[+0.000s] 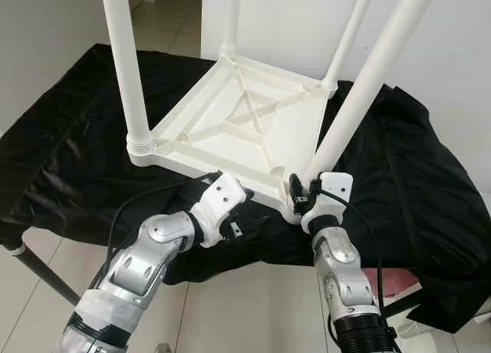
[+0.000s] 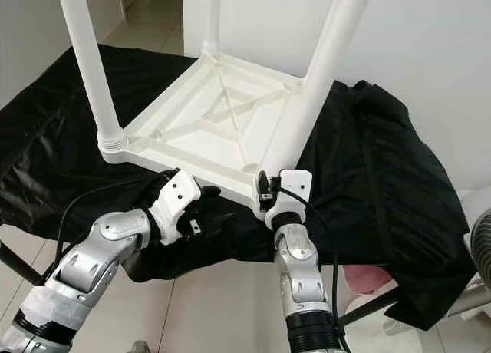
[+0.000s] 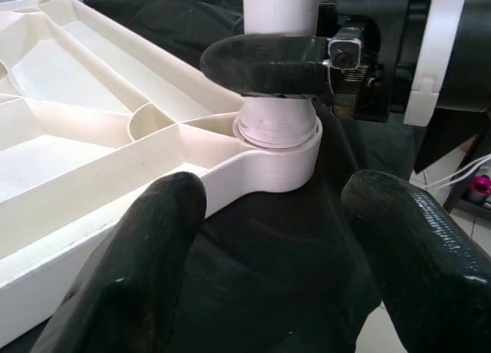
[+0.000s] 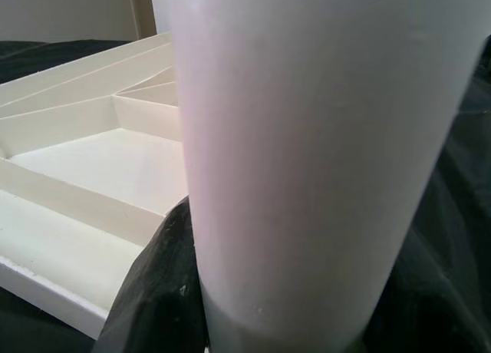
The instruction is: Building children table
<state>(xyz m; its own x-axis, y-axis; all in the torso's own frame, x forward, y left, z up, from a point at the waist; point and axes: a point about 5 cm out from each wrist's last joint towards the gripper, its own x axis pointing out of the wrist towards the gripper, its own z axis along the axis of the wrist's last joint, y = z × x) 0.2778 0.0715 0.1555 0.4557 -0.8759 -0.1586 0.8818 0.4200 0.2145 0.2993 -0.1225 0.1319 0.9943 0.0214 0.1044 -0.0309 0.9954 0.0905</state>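
Upturned white plastic table top (image 1: pixel 238 127) lies on black cloth (image 1: pixel 399 169); right gripper (image 1: pixel 303 190) pinches white round leg (image 1: pixel 360 100) at 5 o'clock corner; left gripper (image 3: pixel 268 238) spread at 6 o'clock edge.
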